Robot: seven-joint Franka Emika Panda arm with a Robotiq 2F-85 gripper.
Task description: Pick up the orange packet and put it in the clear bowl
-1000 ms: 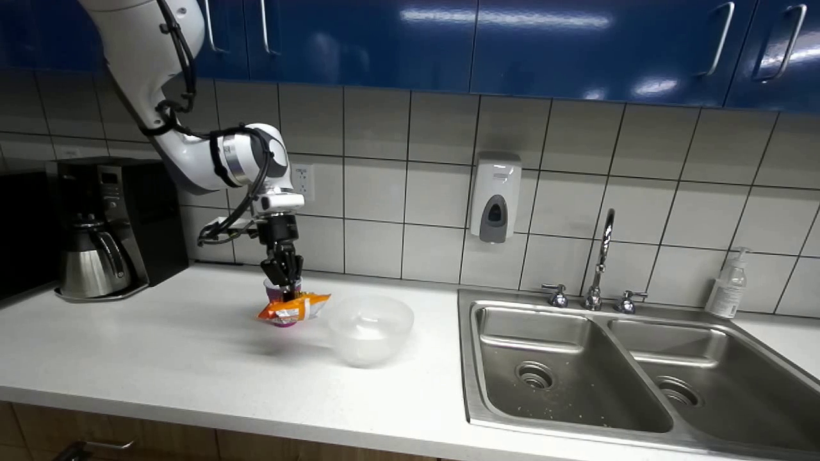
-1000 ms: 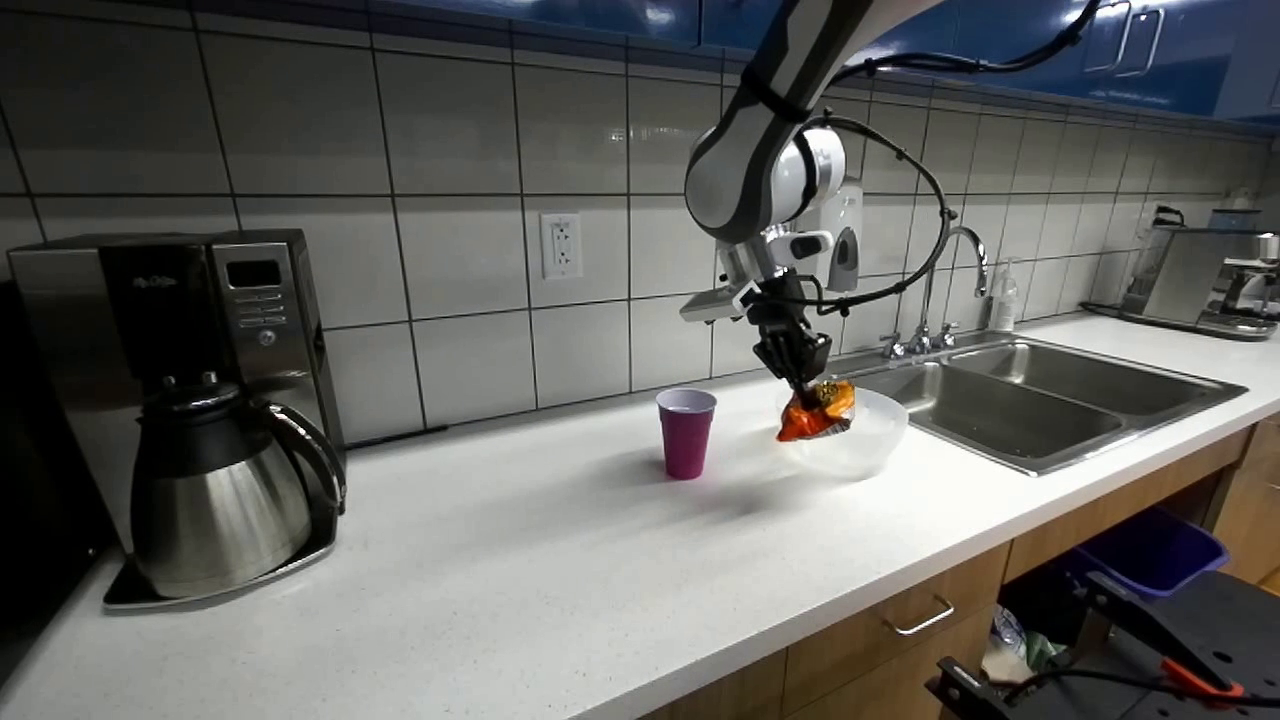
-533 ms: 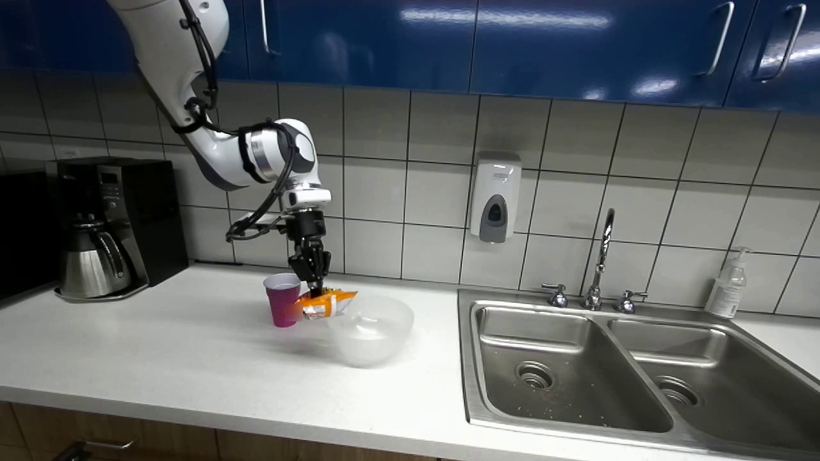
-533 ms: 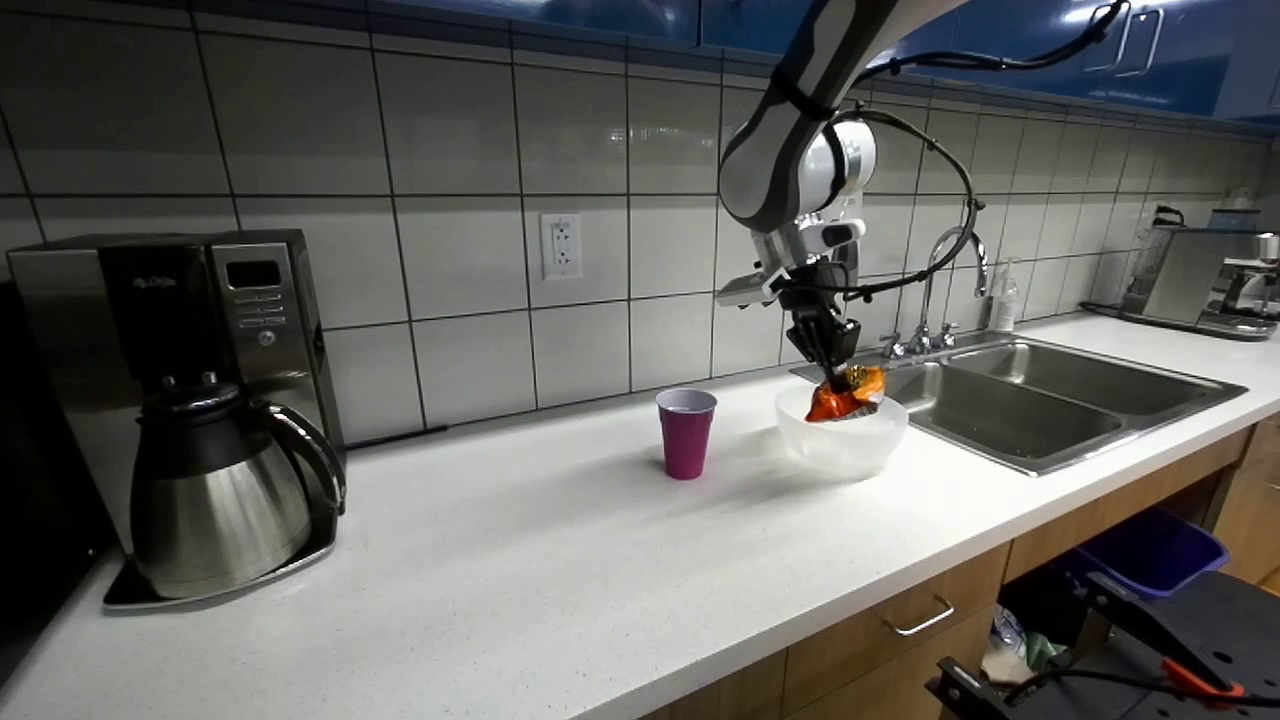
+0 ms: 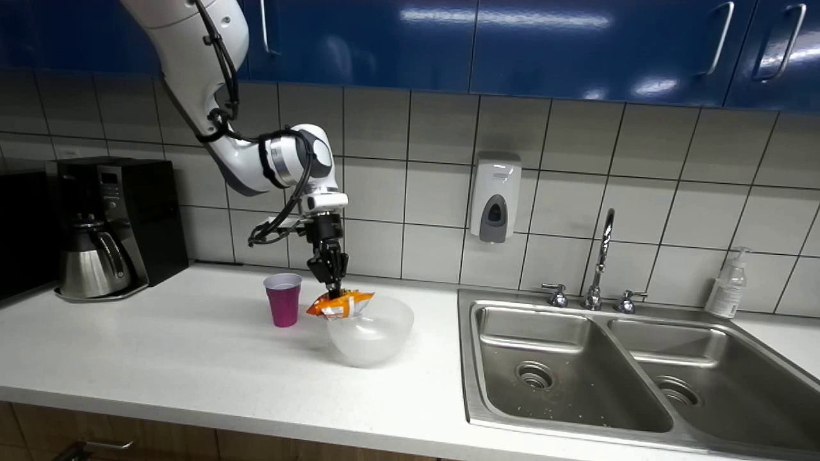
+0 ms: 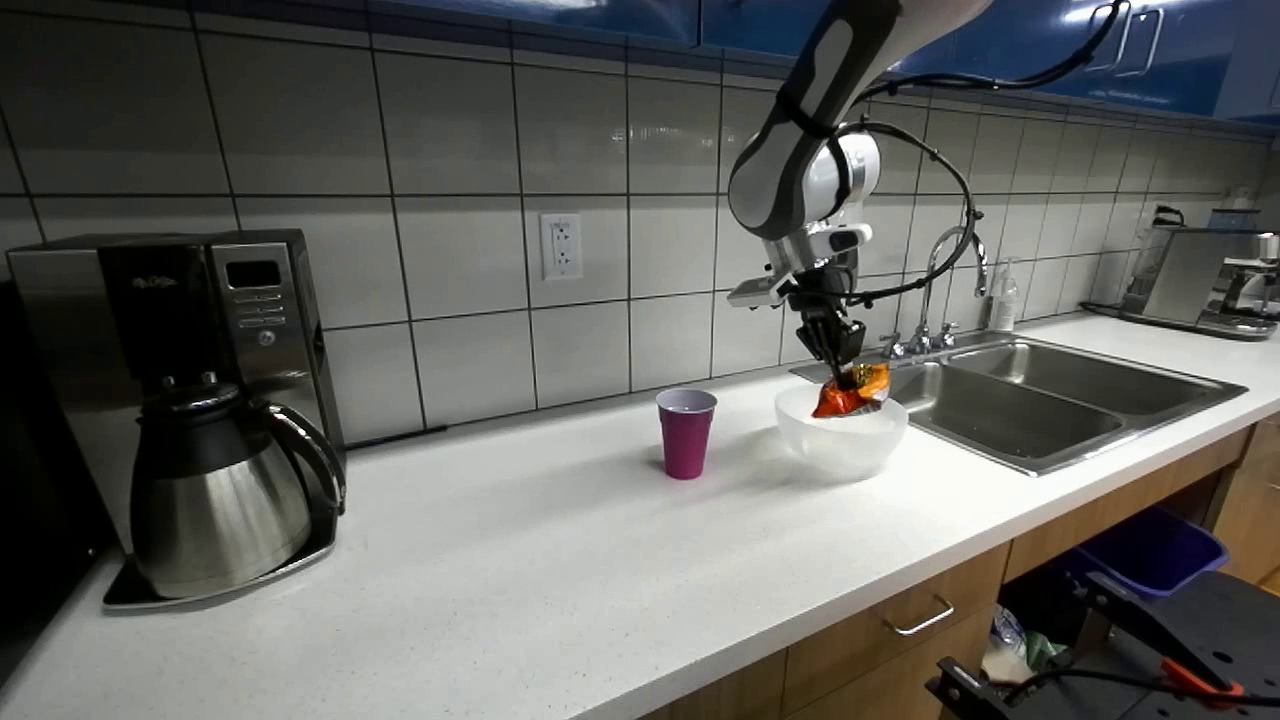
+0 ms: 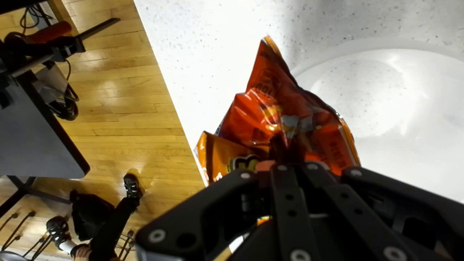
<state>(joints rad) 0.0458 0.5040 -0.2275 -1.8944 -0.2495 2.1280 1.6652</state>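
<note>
Picking is done, we judge: our gripper (image 5: 334,294) pinches the orange packet (image 5: 343,306) aloft, left of centre in an exterior view — its outline overlapping the left rim of the clear bowl (image 5: 373,340). Centring and release remain.
</note>
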